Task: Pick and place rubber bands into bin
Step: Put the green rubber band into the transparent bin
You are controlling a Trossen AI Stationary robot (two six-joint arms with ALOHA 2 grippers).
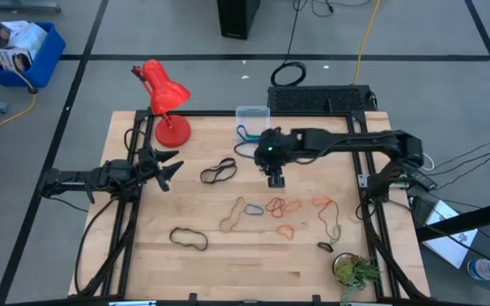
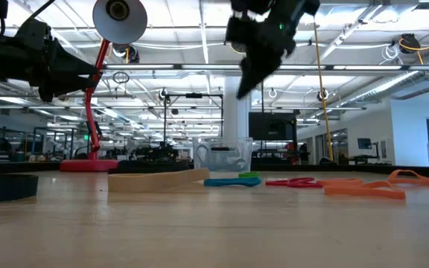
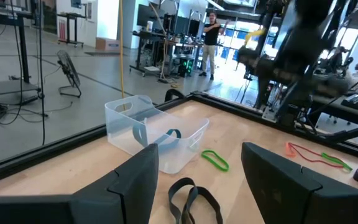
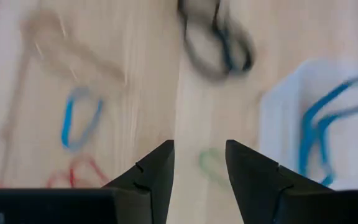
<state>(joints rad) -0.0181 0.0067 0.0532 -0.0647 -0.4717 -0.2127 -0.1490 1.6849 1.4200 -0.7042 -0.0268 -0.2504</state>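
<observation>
Right pincer (image 1: 276,179) hangs in the air just in front of the bin (image 1: 252,116), its two fingers standing partly apart with nothing between them, as the right wrist view shows. The bin, a small clear box at the far middle of the surface (image 1: 253,255), already holds blue bands (image 3: 169,134), and a green band (image 3: 215,160) lies on the wood just beside it. A black double loop (image 1: 219,172) lies a little farther out from the bin, toward the left arm. Most of the rubber bands (image 1: 279,206), orange, red, blue, tan and olive, lie scattered well away from the bin toward the near edge, and another black loop (image 1: 189,239) lies farther off again. The step in hand looks like the reach for a fresh band, with many still to go. Next the right arm needs to settle on one loop, come down with a fingertip on either side of the thin strand, and pinch low enough to catch it against the wood. Left pincer (image 1: 170,167) waits partly open, well apart from the bin on the side of the red lamp (image 1: 165,102).
</observation>
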